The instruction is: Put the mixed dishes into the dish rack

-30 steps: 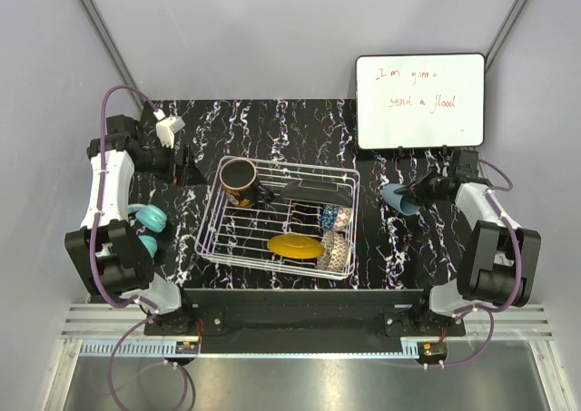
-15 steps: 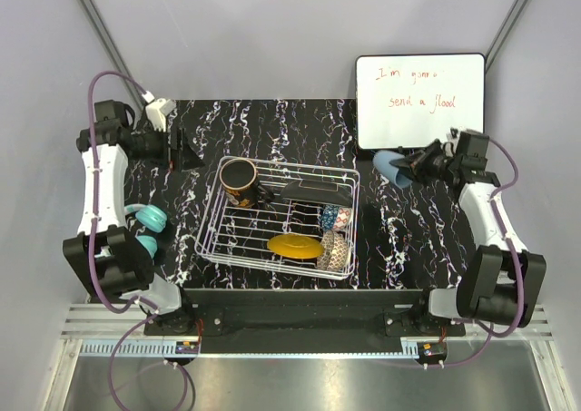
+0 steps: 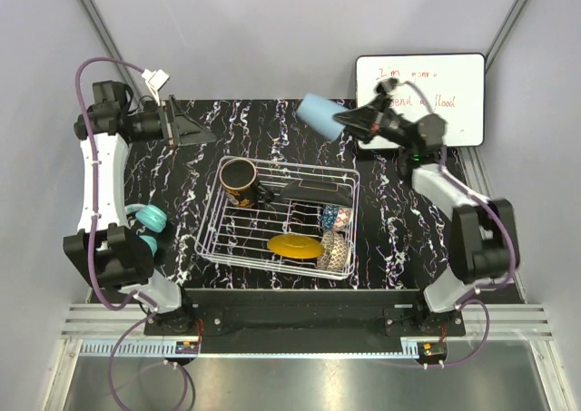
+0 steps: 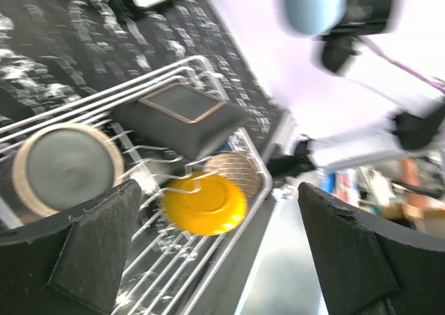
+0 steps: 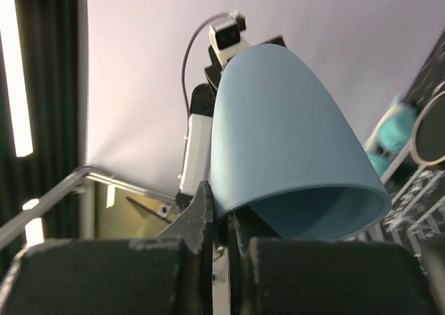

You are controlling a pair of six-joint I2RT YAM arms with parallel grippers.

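Smooth, tapered light blue cup

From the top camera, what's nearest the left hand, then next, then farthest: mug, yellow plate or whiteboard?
From the left hand:
1. mug, in the dish rack's far-left corner.
2. yellow plate, near the rack's front.
3. whiteboard, far right side.

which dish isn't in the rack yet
The light blue cup, held aloft by the right gripper; the mug, plate and bowls sit in the dish rack.
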